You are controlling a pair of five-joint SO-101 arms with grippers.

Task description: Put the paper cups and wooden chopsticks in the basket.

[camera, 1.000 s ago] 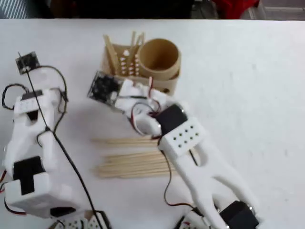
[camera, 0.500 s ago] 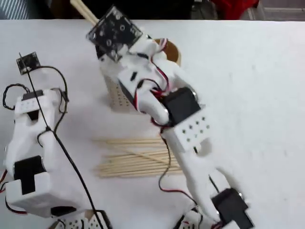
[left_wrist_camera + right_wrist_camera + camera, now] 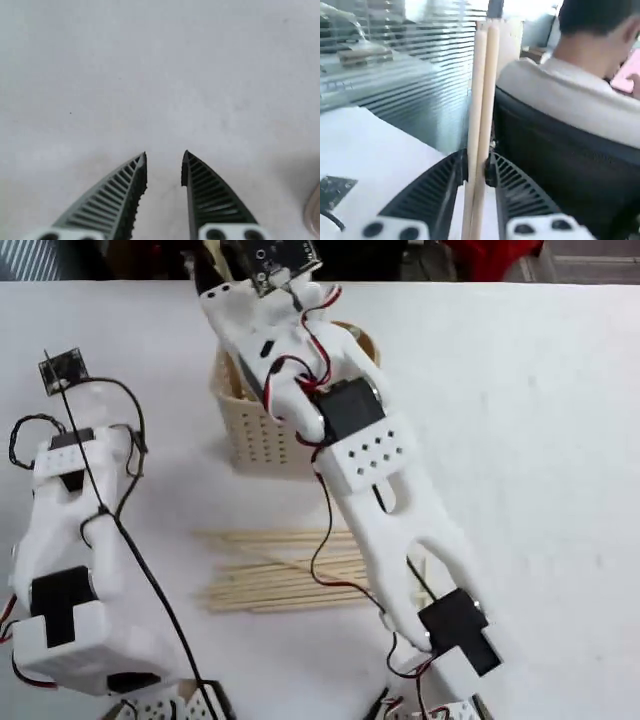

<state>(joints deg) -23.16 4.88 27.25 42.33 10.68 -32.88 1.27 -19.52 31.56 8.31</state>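
A cream perforated basket (image 3: 250, 435) stands at the far middle of the table, and the rim of a brown paper cup (image 3: 366, 340) inside it peeks out from behind my right arm (image 3: 345, 425). That arm stretches over the basket toward the table's far edge. My right gripper (image 3: 476, 167) is shut on two wooden chopsticks (image 3: 481, 90), held upright above the table. A loose pile of wooden chopsticks (image 3: 275, 575) lies flat in front of the basket. My left gripper (image 3: 165, 155) is open over bare white table, with nothing between its fingers.
My left arm (image 3: 65, 540) sits folded at the table's left side with black cables trailing beside it. A small tan edge (image 3: 315, 212) shows at the border of the left wrist view. A person sits in a chair beyond the table's far edge.
My right arm has risen from the basket and swung toward the far edge, carrying the chopsticks up. It now covers most of the cup. The left arm has stayed still.
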